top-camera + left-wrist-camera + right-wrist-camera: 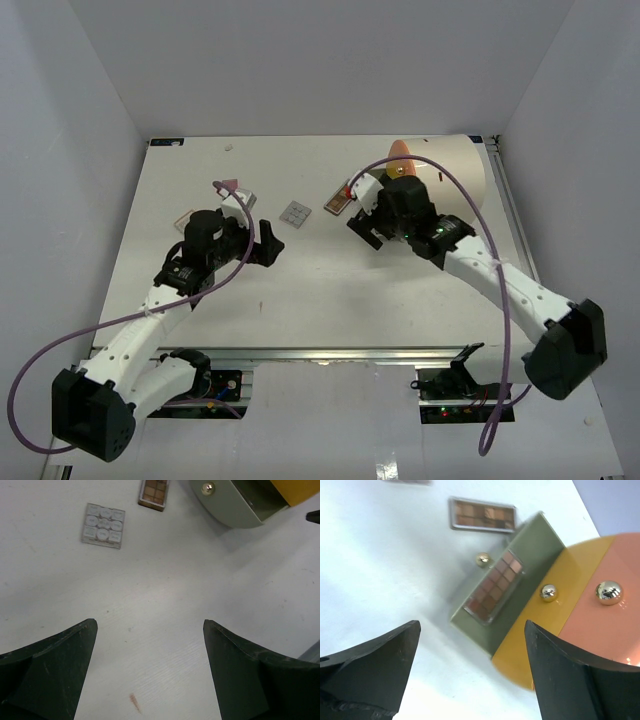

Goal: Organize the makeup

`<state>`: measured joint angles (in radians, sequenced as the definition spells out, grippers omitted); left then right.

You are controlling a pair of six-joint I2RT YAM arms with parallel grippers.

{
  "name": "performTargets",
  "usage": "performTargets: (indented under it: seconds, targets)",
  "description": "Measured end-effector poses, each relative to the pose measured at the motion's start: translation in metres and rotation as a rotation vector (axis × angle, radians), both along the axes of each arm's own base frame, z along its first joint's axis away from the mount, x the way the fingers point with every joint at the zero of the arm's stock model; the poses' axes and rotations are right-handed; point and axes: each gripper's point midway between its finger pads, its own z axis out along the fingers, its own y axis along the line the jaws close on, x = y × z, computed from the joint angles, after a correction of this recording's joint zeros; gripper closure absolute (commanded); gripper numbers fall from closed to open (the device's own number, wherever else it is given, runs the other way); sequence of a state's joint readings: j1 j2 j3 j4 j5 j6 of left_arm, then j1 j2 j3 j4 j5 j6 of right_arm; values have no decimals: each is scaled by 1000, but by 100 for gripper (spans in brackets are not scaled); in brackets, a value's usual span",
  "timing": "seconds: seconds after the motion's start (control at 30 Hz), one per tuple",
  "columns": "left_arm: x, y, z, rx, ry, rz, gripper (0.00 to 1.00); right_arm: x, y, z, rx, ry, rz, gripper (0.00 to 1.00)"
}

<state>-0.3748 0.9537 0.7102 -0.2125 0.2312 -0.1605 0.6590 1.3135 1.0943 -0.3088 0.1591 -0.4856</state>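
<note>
A small grey square palette (pixel 294 214) lies mid-table; it also shows in the left wrist view (pixel 103 525). A brown eyeshadow palette (pixel 339 204) lies right of it on the table and shows in both wrist views (pixel 154 492) (pixel 482 515). A second brown/pink palette (pixel 493 586) lies in the pulled-out green drawer (pixel 532 545). My left gripper (pixel 268 241) (pixel 150 625) is open and empty above bare table, near the grey palette. My right gripper (pixel 365 226) (pixel 471 624) is open and empty just in front of the green drawer.
The large cream cylinder (pixel 445 168) stands at the back right, with yellow (pixel 555 635) and peach (pixel 615 625) drawer fronts and gold knobs (pixel 609 591). A pink item (pixel 228 186) and a flat palette (pixel 185 217) lie beyond my left arm. White walls enclose the table.
</note>
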Motion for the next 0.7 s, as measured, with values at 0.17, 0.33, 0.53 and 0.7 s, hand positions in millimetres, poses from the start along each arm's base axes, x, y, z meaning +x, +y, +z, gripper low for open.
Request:
performTargets:
  seconds: [0.17,0.33,0.53,0.7]
  targets:
    - [2,-23,-32,-29,128,-101,2,-40,-15,45,206,32,259,10]
    - [19,-44,-49,-48,218,-133,2,-82,-22,38,400,117,473,10]
    - [75,-97,-49,29,177,-151,2,-105,-41,9,547,227,500,10]
    - [132,-133,-88,124,183,-123,2,-115,-46,27,608,183,547,10]
